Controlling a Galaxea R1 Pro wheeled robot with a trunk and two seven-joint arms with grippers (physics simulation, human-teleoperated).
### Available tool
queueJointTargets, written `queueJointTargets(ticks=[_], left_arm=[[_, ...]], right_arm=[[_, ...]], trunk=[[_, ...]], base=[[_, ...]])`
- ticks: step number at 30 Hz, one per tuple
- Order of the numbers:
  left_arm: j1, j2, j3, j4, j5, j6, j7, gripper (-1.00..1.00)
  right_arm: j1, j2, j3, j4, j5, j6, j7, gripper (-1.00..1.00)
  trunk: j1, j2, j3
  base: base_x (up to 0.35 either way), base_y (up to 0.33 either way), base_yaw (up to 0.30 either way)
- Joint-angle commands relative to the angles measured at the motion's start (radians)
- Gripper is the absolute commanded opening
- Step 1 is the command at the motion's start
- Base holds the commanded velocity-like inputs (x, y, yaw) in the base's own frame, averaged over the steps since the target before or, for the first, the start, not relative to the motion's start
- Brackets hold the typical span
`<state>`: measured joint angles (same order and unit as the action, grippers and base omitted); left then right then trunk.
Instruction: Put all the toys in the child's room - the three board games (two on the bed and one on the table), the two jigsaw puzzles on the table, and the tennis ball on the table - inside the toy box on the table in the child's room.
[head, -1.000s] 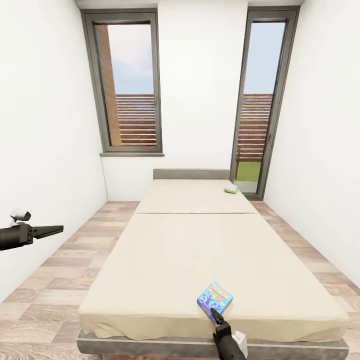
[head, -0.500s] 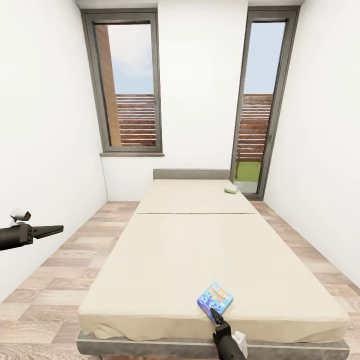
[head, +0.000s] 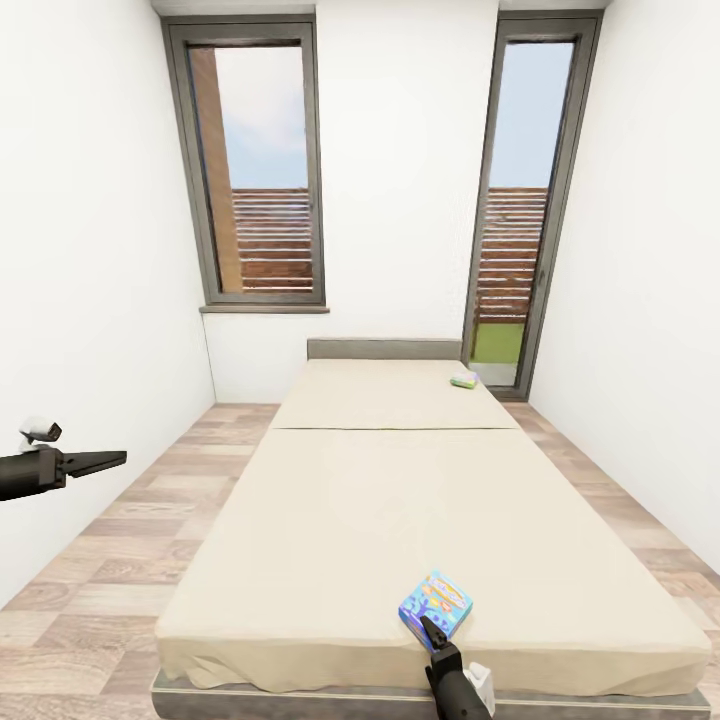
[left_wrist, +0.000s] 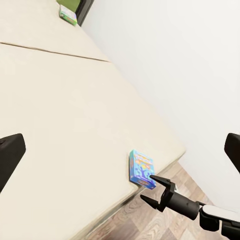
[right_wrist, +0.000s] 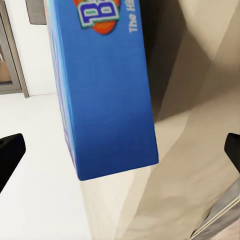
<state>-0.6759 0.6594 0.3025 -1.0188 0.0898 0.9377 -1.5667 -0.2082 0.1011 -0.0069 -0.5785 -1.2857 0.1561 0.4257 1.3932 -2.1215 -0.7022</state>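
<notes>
Looking down the bed (head: 350, 500), found the near board game (head: 436, 608) lying flat on the mattress, close to the foot edge and toward the right side. Spotted the right end effector (left_wrist: 147, 187) just off that edge in the left wrist view, fingers spread apart, the upper tip right at the box's near side. Couldn't tell touching from just short. Saw nothing clamped.

Got only a blue side panel and a scrap of cut-off lettering up close in the right wrist view, too cropped to read. Picked out the far board game (head: 463, 380) as a small greenish patch near the headboard (head: 383, 348), right-hand side, print too small to make out. Lost most of the right arm below the head view's lower border.

Caught the left end effector (head: 120, 460) out over the floor (head: 120, 540) beside the left wall (head: 80, 250), well clear of the mattress, fingers apart per its own wrist view. Noted bare planks along both long sides of the bed, and open mattress between the two boxes.
</notes>
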Motion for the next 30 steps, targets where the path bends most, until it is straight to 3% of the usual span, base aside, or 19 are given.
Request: queueJointTargets(ticks=[1,9,30], left_arm=[[-0.001,0.001,0.0,0.0,-0.001,0.011,-0.004,1.0],[-0.001,0.002,0.002,-0.001,-0.001,0.016,-0.004,1.0],[0.0,0.002,0.001,-0.001,0.0,0.016,-0.004,1.0]], right_arm=[[0.0,0.0,-0.001,0.0,-0.01,0.006,0.002,1.0],[0.0,0.0,-0.001,0.0,-0.01,0.006,0.002,1.0],[0.0,0.0,-0.001,0.0,-0.01,0.006,0.002,1.0]], trunk=[[0.0,0.0,-0.001],[-0.019,0.035,0.015],[-0.019,0.035,0.015]], base=[[0.003,0.001,0.0],[0.001,0.0,0.0],[0.0,0.0,0.0]])
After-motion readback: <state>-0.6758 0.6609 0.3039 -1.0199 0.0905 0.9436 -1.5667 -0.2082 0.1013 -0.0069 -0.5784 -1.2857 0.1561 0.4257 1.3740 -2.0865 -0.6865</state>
